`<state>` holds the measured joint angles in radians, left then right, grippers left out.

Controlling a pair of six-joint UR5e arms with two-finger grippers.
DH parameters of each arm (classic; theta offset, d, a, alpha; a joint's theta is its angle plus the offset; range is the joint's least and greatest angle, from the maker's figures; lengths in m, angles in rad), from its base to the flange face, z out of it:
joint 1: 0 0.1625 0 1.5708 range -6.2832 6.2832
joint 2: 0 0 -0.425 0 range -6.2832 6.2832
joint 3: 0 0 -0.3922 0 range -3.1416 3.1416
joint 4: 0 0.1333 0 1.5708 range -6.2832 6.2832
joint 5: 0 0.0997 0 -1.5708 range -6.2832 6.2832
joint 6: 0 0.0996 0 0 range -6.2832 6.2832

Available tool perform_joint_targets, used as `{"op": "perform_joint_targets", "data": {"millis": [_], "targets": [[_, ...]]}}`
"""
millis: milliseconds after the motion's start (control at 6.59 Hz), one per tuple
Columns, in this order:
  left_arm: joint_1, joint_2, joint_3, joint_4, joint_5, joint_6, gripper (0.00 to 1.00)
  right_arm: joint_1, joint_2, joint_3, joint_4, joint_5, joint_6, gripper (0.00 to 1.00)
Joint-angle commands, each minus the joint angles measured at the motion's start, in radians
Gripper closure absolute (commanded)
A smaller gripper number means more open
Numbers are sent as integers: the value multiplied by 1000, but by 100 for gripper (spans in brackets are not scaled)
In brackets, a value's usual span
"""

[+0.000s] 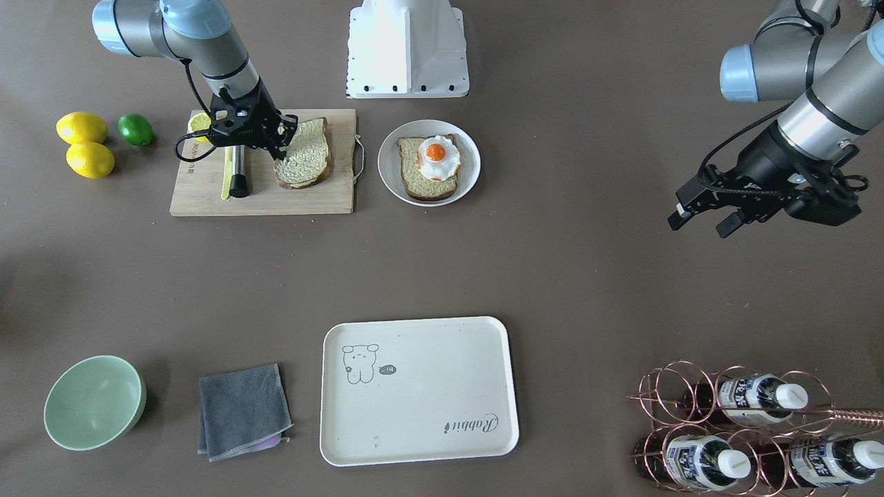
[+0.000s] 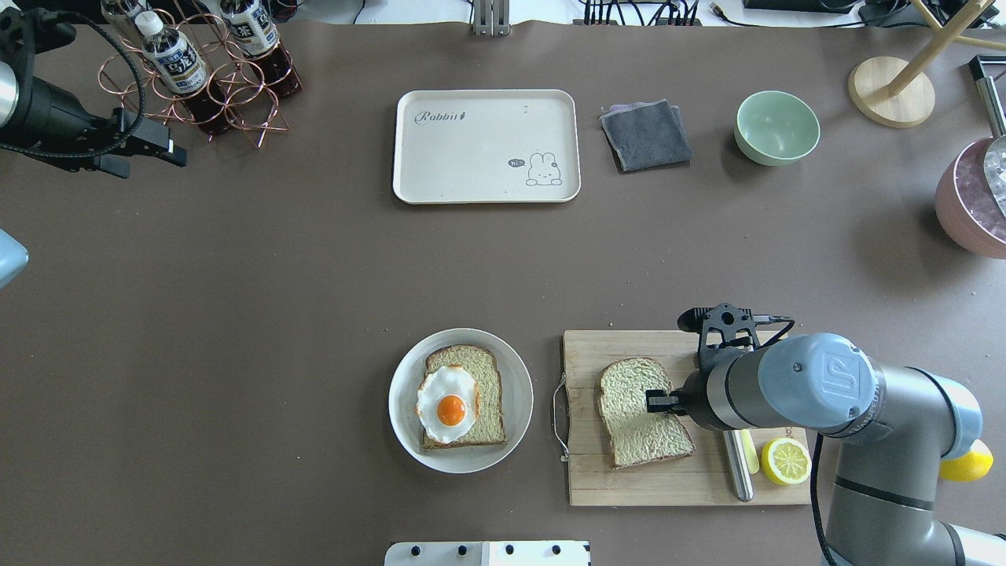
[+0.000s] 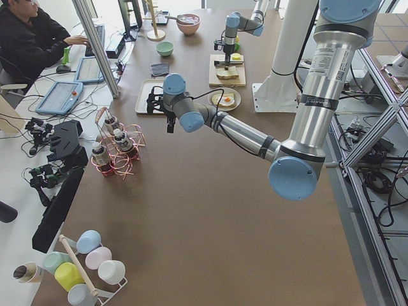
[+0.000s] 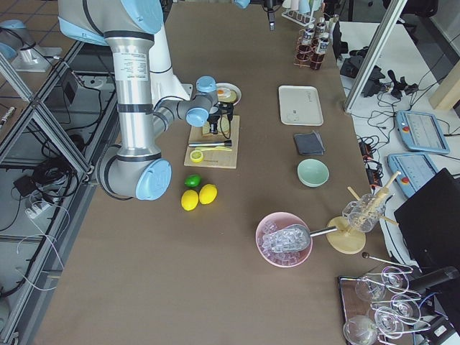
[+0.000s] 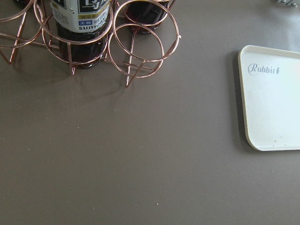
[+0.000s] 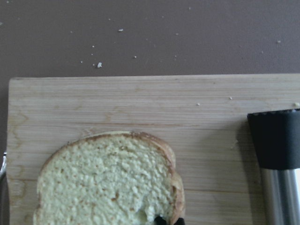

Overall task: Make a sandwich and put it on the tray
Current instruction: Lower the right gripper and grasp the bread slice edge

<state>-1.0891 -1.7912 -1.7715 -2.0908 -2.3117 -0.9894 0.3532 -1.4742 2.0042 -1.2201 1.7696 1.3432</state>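
One porous bread slice [image 2: 629,405], wooden board [image 2: 668,481].

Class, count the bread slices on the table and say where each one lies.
2. One bread slice lies on the wooden cutting board, its edge in the right claw; the second slice lies on the round white plate under the fried egg. None seems hidden.

Brown table [image 2: 236,314]: near side has wooden cutting board [image 2: 644,483] right, white plate [image 2: 519,385] just left of it. Far side: copper bottle rack [image 2: 236,94] left, cream tray [image 2: 471,157] centre, then grey cloth [image 2: 644,135] and green bowl [image 2: 776,126] to its right.
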Motion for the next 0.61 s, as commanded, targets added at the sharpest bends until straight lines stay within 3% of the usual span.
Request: {"op": "perform_joint_targets", "data": {"millis": [0,455], "targets": [[0,-2,1,0,0,2,3,13,-1,40,-1,2,16,100],[0,-4,4,0,0,5,3,30,23,152,1,11,45,100]]}}
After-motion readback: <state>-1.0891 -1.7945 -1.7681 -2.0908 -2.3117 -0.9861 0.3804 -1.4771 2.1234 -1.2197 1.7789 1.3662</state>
